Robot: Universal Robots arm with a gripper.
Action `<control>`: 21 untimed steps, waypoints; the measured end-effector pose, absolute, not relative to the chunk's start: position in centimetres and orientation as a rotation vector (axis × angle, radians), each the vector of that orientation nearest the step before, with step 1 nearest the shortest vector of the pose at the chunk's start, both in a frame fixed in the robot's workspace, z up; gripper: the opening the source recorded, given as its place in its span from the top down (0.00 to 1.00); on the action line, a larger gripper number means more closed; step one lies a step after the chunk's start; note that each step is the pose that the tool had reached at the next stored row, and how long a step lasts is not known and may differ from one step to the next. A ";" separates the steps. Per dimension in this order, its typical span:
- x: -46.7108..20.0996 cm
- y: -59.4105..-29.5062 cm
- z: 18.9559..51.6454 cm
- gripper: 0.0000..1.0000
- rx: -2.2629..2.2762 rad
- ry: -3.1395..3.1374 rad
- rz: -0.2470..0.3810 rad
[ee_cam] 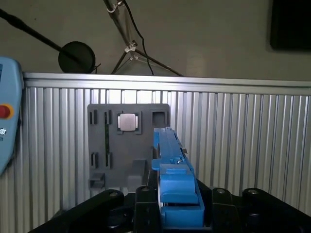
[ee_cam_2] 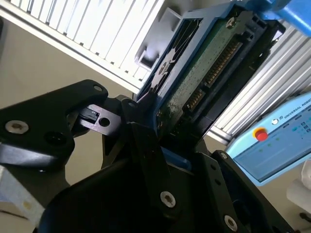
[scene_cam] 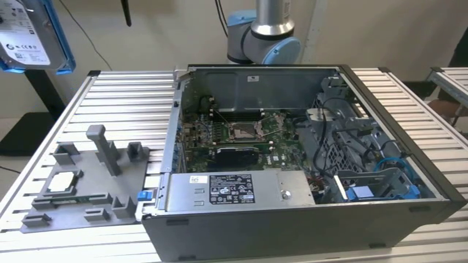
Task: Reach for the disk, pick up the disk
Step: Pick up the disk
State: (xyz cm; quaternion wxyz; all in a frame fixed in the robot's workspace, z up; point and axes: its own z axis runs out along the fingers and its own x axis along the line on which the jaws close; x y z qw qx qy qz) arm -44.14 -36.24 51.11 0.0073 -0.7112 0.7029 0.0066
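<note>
Where the exterior view's left edge cuts it off, the disk [scene_cam: 29, 33] hangs in the air with its label side showing, at about ten o'clock from the computer case [scene_cam: 292, 230] and well above the counter [scene_cam: 124, 98]. The jaws are clamped on it. In the second wrist view the black fingers [ee_cam_2: 143, 145] grip one end of the disk [ee_cam_2: 204, 63], and its green circuit board faces the camera. In the first wrist view the disk [ee_cam: 175, 160] stands edge-on between the jaws, its blue bracket running away from the grip.

I count one disk. On the counter, at nine o'clock from the case, lies one grey fixture plate [scene_cam: 80, 181], which carries one small square silver chip [scene_cam: 63, 181]. The first wrist view shows the plate [ee_cam: 104, 145] and the chip [ee_cam: 128, 122] well beyond the held disk.

One computer case rests open on its side. Inside it, along the near wall at about six o'clock, is one long grey box [scene_cam: 234, 189] with a black-and-white label. One arm [scene_cam: 263, 33] rises behind the case at twelve o'clock. At three o'clock, by the exterior view's right edge, is a second slatted counter [scene_cam: 447, 82]. One teach pendant [ee_cam_2: 277, 141] with one red button [ee_cam_2: 261, 134] appears in both wrist views.
</note>
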 end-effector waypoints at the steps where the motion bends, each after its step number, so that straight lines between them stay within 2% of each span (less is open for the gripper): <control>1: -44.1 -36.2 51.3 1.00 -2.223 2.196 0.017; 8: -44.1 -36.2 52.4 1.00 -2.209 2.182 -0.014; 15: -44.1 -36.2 54.1 1.00 -2.209 2.182 -0.014; 21: -44.1 -36.2 54.1 1.00 -2.209 2.182 -0.014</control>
